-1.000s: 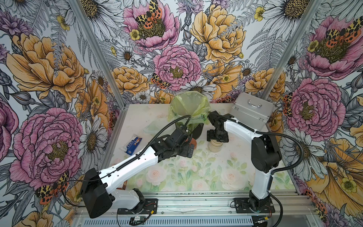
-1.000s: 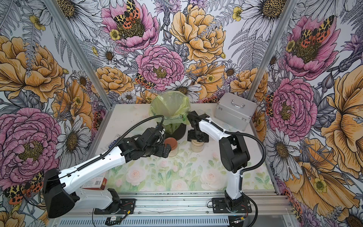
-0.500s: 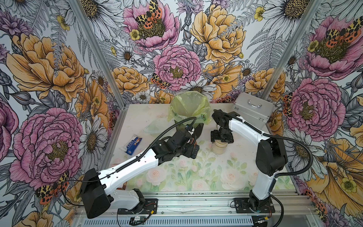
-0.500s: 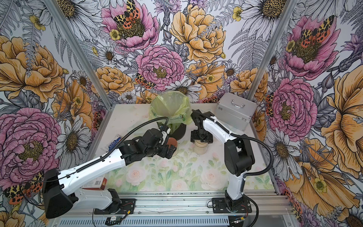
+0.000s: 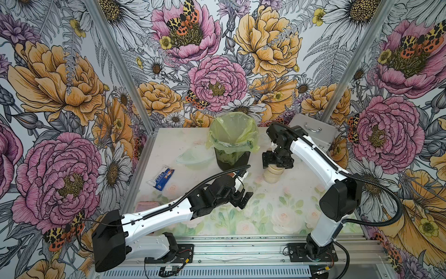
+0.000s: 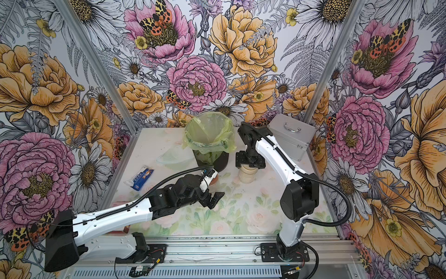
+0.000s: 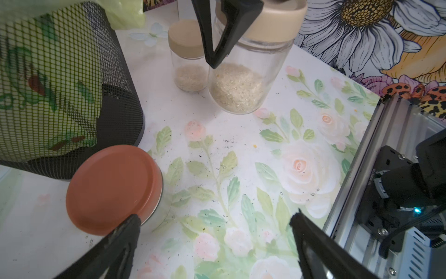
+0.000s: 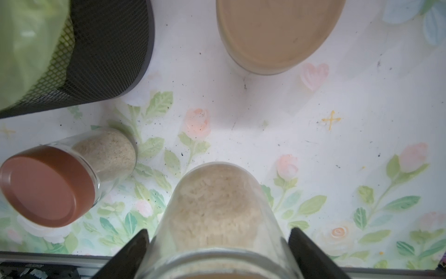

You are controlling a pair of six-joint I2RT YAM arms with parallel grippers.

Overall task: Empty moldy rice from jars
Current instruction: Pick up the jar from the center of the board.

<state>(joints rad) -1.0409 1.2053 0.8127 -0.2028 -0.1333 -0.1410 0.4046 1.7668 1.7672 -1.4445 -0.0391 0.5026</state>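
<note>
- The right gripper (image 8: 217, 239) looks clamped on the beige-lidded jar (image 7: 241, 84) at its lid end, mid-bench beside the bin (image 5: 231, 159).
- The left gripper (image 7: 216, 217) has its jaws apart and empty, near the red-lidded jar (image 7: 113, 188) by the bin's base.
- I judge the task barely begun. Every lid is on and moldy rice (image 8: 212, 205) fills each jar, so opening and tipping all remain.
- Count: three jars, including a second beige jar (image 7: 185, 36), three lids, one bin and two grippers.

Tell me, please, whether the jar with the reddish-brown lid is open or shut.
Shut: the reddish-brown lid covers the mouth of the jar in both wrist views, and rice shows through the glass.
</note>
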